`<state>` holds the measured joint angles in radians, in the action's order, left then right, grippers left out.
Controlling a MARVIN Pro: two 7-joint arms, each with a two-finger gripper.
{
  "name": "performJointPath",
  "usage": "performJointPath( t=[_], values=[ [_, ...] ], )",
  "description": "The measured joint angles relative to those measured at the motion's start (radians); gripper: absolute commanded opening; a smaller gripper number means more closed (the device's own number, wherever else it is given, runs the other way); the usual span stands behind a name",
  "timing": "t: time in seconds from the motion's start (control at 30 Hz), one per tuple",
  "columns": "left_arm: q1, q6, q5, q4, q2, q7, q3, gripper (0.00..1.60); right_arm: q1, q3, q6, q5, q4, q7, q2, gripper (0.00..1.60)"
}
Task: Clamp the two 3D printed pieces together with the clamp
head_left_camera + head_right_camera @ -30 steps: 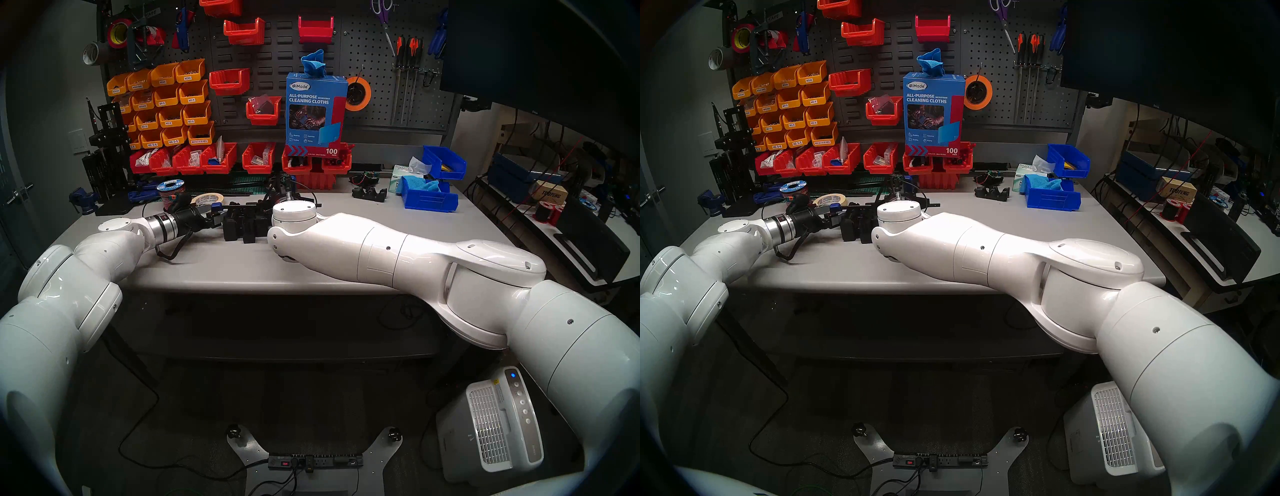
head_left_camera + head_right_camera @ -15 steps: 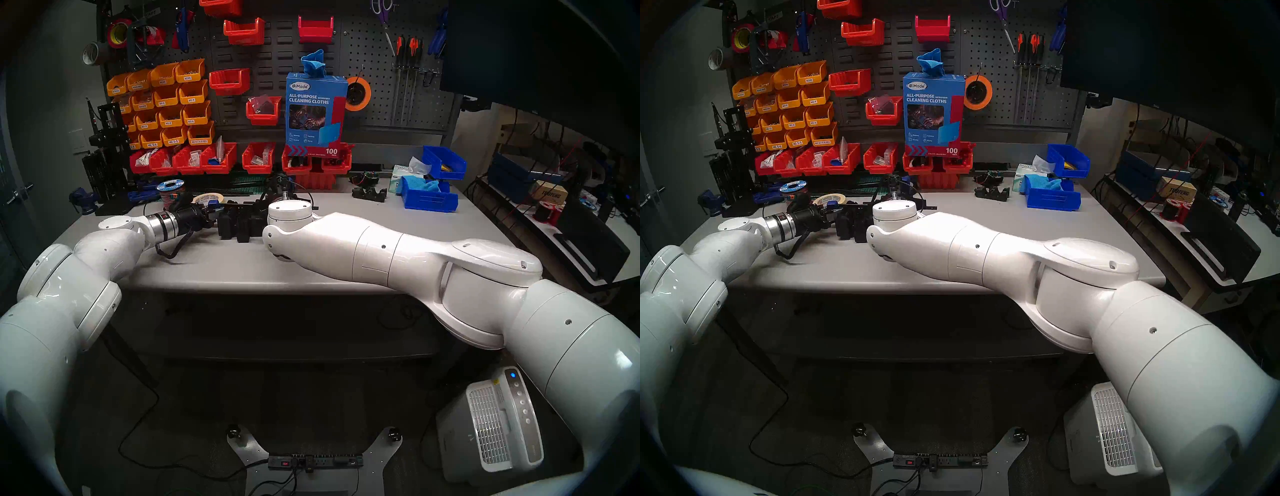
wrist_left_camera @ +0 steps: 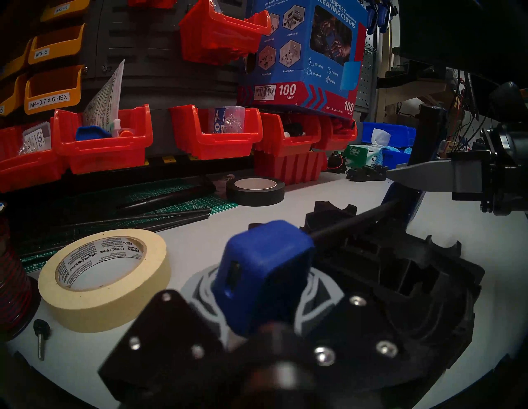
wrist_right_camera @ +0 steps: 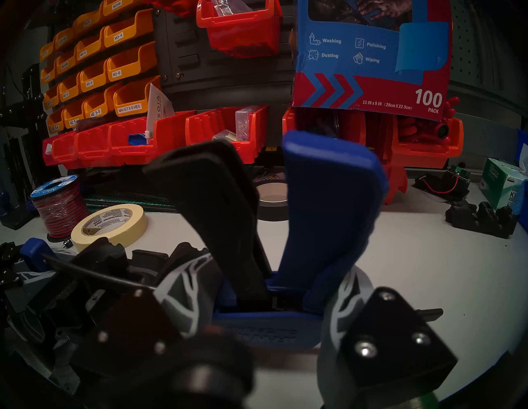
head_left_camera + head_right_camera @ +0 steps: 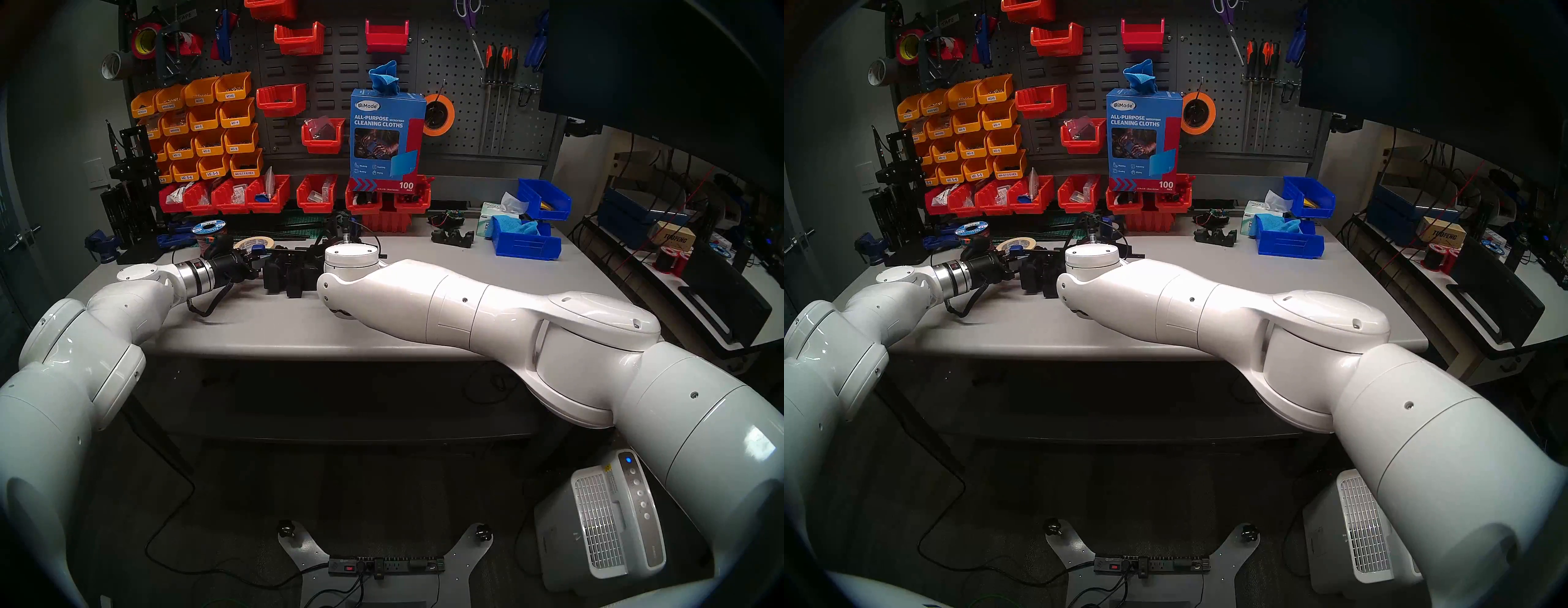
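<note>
Here, both arms meet over the left half of the grey table [image 5: 297, 331]. The left gripper [image 3: 257, 320] has its fingers drawn in on the blue end jaw of the clamp [image 3: 263, 274], gripping that block from both sides. From the block the thin black bar runs away to the right, over the 2 3D printed pieces [image 3: 400, 271], which stand side by side on the table; whether the bar touches their tops is hard to tell in the dim wrist view. The right gripper [image 4: 274, 322] is closed around the clamp's blue trigger-handle body, its patterned fingers [image 4: 183, 297] pressing on either side while the black trigger and the blue handle stand up in front of the camera. In the head view the black pieces sit between the 2 wrists, partly hidden behind the right arm. A roll of masking tape [image 3: 105, 274] lies just beside the left gripper, and a black tape roll [image 3: 254, 191] farther back.
</note>
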<state>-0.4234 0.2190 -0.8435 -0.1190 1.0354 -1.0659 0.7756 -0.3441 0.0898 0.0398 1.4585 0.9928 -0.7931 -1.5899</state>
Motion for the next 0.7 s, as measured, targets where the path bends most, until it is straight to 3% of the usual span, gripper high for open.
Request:
performJointPath(
  t=[0.7],
  values=[
    [0.003,0.011,0.004,0.0,-0.015,-0.001,0.001,0.0,0.005,0.004,-0.006,0.031,-0.039,0.001,-0.036,0.0]
  ],
)
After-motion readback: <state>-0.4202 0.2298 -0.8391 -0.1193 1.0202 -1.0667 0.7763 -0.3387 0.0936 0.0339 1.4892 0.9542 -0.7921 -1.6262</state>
